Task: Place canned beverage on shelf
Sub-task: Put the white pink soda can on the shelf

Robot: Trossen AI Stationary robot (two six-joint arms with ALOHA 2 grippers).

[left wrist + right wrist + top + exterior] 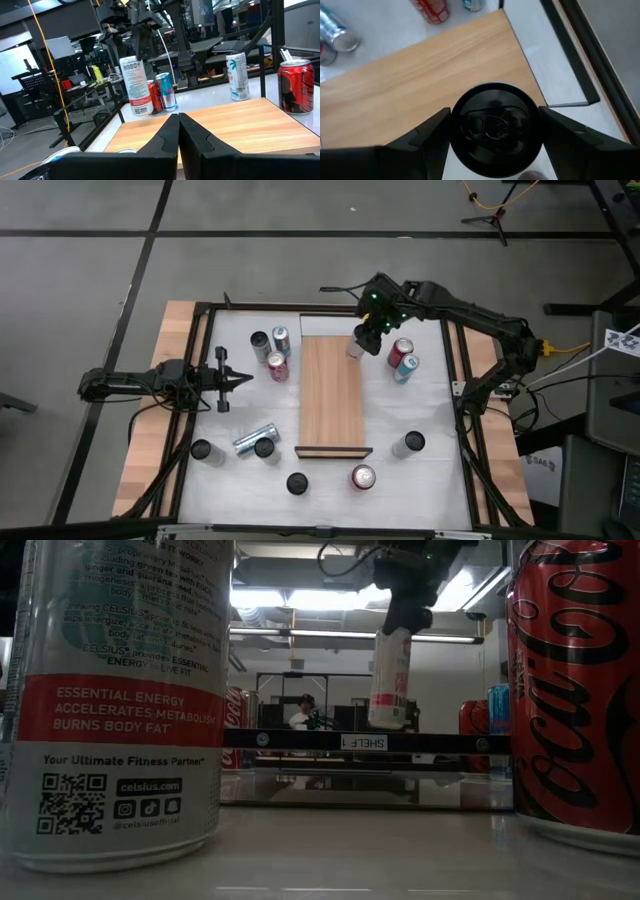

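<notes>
The shelf (330,395) is a light-brown plank lying in the middle of the white table. My right gripper (360,335) hangs over the plank's far right corner, shut on a tall white can with a red band (134,85). The can's black top (494,127) shows between the fingers in the right wrist view. In the low view the can (390,680) hangs above the shelf's dark front lip (365,742). My left gripper (240,380) waits at the table's left side, shut, pointing level toward the plank. My right gripper pinches the can's upper end (457,125) between its two fingers (427,137), one on each side of the black top. The fingers come from above, slanting down. The can hangs below them, nearly upright and lifted clear of the plank.
Left of the plank stand three cans (277,366); right of it stand a red can (402,350) and a blue one (406,367). Near the front are several more, one lying on its side (250,442). A black frame (458,380) rims the table.
</notes>
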